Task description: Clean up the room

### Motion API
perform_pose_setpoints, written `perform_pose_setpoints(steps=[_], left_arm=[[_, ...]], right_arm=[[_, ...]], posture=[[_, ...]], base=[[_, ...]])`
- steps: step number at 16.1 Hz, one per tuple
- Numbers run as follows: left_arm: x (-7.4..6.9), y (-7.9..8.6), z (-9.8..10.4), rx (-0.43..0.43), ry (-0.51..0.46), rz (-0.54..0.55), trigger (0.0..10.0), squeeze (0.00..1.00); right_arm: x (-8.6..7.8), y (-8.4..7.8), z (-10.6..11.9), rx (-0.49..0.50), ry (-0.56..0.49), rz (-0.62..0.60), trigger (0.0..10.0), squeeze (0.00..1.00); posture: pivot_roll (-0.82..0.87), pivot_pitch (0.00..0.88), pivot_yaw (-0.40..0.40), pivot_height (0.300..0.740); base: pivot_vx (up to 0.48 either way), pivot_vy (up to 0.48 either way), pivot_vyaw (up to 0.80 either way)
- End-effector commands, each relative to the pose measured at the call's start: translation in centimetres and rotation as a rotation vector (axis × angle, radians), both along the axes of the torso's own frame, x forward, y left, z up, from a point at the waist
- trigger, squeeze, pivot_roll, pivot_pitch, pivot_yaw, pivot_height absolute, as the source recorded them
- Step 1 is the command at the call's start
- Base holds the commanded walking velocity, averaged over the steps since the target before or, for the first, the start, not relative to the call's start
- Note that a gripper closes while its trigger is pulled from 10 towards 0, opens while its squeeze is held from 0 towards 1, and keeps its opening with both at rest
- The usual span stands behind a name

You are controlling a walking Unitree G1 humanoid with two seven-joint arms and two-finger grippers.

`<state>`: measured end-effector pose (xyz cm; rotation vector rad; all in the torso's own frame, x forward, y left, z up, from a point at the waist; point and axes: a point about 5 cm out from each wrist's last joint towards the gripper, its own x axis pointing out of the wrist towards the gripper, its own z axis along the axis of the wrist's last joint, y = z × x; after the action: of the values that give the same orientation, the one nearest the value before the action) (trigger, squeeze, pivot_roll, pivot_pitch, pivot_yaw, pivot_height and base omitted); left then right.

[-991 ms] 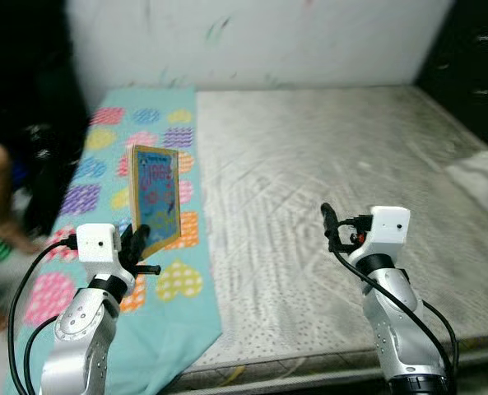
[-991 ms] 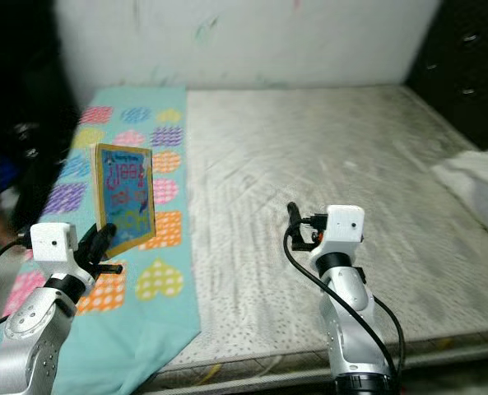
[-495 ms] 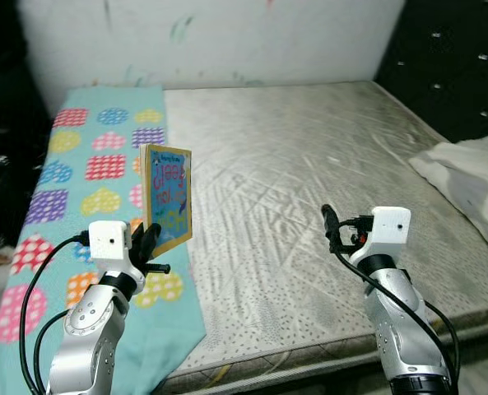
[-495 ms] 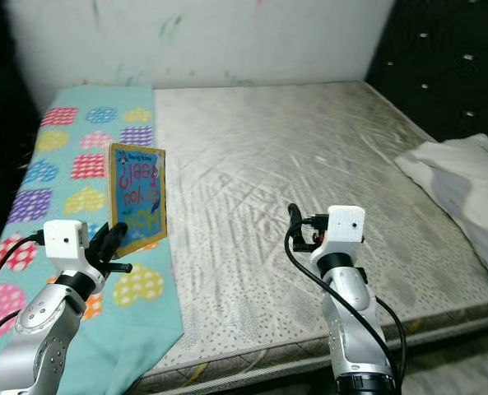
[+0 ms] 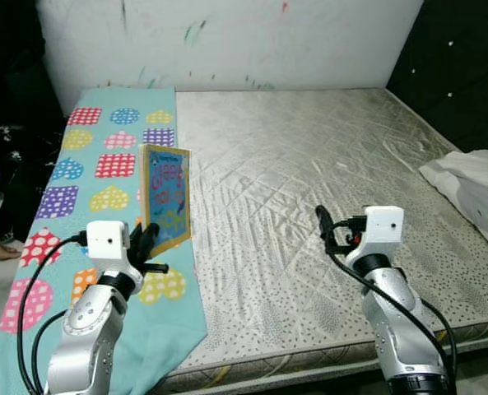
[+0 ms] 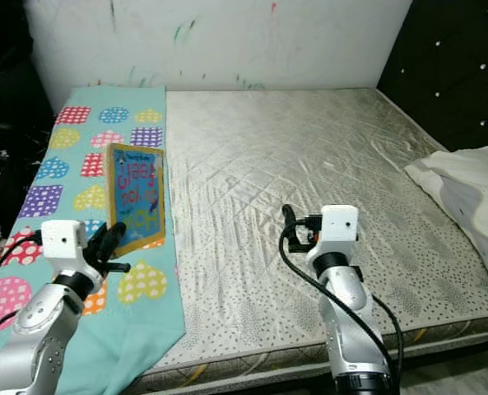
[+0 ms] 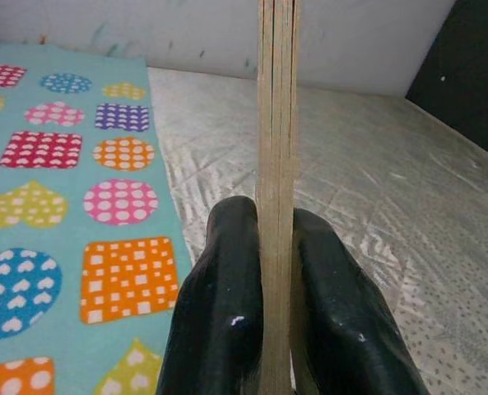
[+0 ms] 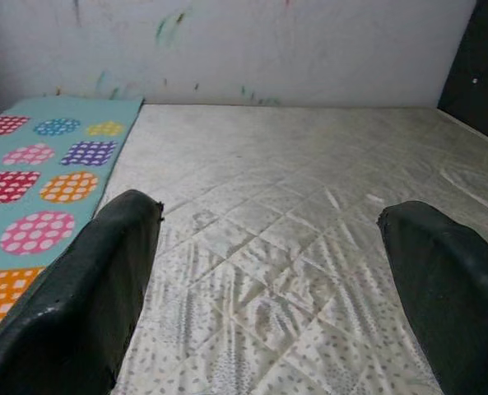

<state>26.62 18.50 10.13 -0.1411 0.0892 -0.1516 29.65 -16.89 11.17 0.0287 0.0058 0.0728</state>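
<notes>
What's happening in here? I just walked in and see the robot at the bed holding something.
The robot stands at the side of a bare mattress. Its left gripper is shut on a thin children's book, holding it upright above the teal patterned blanket that lies along the mattress's left side. The right gripper is open and empty, held out over the mattress. A white pillow lies at the right edge. The book has not been set down yet.
</notes>
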Motion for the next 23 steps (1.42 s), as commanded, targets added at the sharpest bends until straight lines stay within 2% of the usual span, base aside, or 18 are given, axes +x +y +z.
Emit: perform_pose_setpoints(steps=[1,23], left_arm=[[0.39,-0.35,0.81,-0.009,-0.035,-0.012,10.0,0.0],[0.47,-0.7,0.69,-0.026,-0.028,-0.014,10.0,0.0]], right_arm=[[0.28,0.0,0.65,-0.006,-0.021,0.008,10.0,0.0],[0.37,0.08,0.71,-0.01,-0.019,0.022,10.0,0.0]], posture=[[-0.09,0.0,-0.019,0.74],[-0.1,0.0,-0.025,0.74]], base=[[0.0,-0.364,0.0],[0.0,-0.38,0.0]])
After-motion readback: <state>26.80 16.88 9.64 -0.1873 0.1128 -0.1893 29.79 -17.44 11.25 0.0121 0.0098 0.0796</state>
